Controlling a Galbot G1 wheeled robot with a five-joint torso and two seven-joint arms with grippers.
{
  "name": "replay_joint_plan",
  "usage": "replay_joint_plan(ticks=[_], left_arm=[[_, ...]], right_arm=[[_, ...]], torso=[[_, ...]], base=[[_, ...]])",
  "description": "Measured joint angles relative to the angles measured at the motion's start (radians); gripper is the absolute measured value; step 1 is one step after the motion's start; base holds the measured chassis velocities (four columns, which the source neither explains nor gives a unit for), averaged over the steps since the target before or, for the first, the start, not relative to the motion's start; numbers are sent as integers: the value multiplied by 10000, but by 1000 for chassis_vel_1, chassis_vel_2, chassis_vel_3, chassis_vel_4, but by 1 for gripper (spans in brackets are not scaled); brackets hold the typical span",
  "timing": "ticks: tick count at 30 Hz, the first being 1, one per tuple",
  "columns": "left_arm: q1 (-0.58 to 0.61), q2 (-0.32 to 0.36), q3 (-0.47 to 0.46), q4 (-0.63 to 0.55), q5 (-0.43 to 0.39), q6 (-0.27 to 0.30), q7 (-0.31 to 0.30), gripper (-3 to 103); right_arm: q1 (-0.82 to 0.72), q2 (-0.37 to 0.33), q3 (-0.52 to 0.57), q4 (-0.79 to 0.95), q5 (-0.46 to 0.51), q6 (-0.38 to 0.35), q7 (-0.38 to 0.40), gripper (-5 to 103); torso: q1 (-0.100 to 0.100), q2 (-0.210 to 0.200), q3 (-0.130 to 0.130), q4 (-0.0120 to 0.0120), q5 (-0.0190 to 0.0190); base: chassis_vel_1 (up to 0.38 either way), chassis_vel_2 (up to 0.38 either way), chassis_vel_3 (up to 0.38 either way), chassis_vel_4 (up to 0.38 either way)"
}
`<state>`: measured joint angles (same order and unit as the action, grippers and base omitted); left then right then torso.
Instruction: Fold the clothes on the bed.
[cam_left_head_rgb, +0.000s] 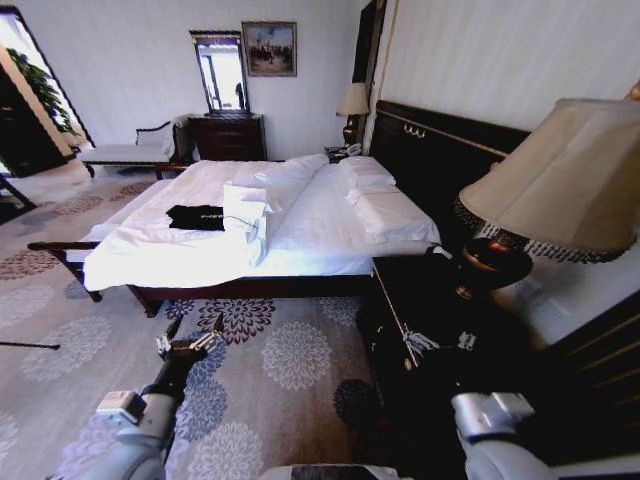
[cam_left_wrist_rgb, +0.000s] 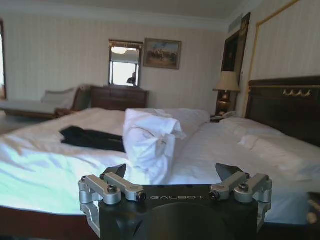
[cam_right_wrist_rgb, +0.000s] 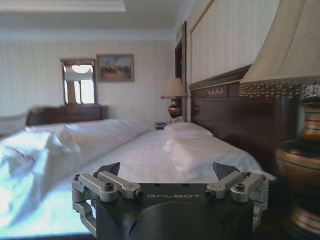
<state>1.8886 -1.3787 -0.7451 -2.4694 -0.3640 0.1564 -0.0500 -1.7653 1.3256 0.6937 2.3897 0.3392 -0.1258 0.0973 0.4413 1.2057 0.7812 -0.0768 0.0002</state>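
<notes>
Nearest cam, lower left of head view: left gripper (cam_left_head_rgb: 187, 343) over flowered carpet (cam_left_head_rgb: 290, 370), fingers spread wide, nothing held. Lower centre-right: right gripper (cam_left_head_rgb: 437, 343), jaws apart too, empty, just beside dark nightstand (cam_left_head_rgb: 590, 340) w/ lamp (cam_left_head_rgb: 560, 190). Beyond both, mid-frame: bed (cam_left_head_rgb: 200, 260), well apart from grippers. On sheets: black garment (cam_left_head_rgb: 196, 217) lying flat, touching bunched white cloth (cam_left_head_rgb: 245, 212) to its right. Pillows (cam_left_head_rgb: 375, 195) by dark headboard (cam_left_head_rgb: 440, 150), upper right.
</notes>
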Motion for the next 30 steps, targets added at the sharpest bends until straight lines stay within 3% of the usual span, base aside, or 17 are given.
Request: replay_joint_plan(ticks=[2, 7, 10, 13, 17, 20, 23, 30], left_arm=[[-18, -73, -130, -194, 218, 21, 73, 100], [-166, -161, -103, -74, 602, 38, 77, 100], [-139, -305, -14, -196, 508, -143, 138, 100], [-216, -295, -85, -193, 315, -307, 179, 100], [-282, -235, -129, 49, 316, -360, 167, 100], [-287, -244, -48, 148, 523, -435, 164, 100], [-322, -246, 24, 284, 1049, -672, 221, 100], [-319, -276, 115, 284, 702, -732, 266, 100]], right_arm=[[226, -156, -106, -88, 697, 27, -102, 100], [617, -220, -165, -647, 680, 685, -791, 100], [628, -54, -140, -906, -89, 1464, -1128, 100], [621, 310, -44, -1354, -1387, 2905, -1490, 100], [485, 582, -18, -1606, -2010, 3529, -1663, 100], [234, 705, -18, -1585, -2178, 3555, -1537, 100], [-181, 700, -63, -1249, -2145, 3037, -936, 100], [-822, 519, -158, -895, -1622, 2491, -342, 100]], torso=[[-1, 1, 0, -2, -1], [-1, 0, 0, -2, -1], [-1, 0, 0, -2, -3], [-2, 1, -1, -4, -1], [-1, 0, 0, -3, -3], [-1, 0, -1, -3, -1], [-2, 1, -1, -4, -2], [-1, 1, 0, -4, -2]], base=[[0, 0, 0, 0], [0, 0, 0, 0], [0, 0, 0, 0], [0, 0, 0, 0], [0, 0, 0, 0], [0, 0, 0, 0], [0, 0, 0, 0], [0, 0, 0, 0]])
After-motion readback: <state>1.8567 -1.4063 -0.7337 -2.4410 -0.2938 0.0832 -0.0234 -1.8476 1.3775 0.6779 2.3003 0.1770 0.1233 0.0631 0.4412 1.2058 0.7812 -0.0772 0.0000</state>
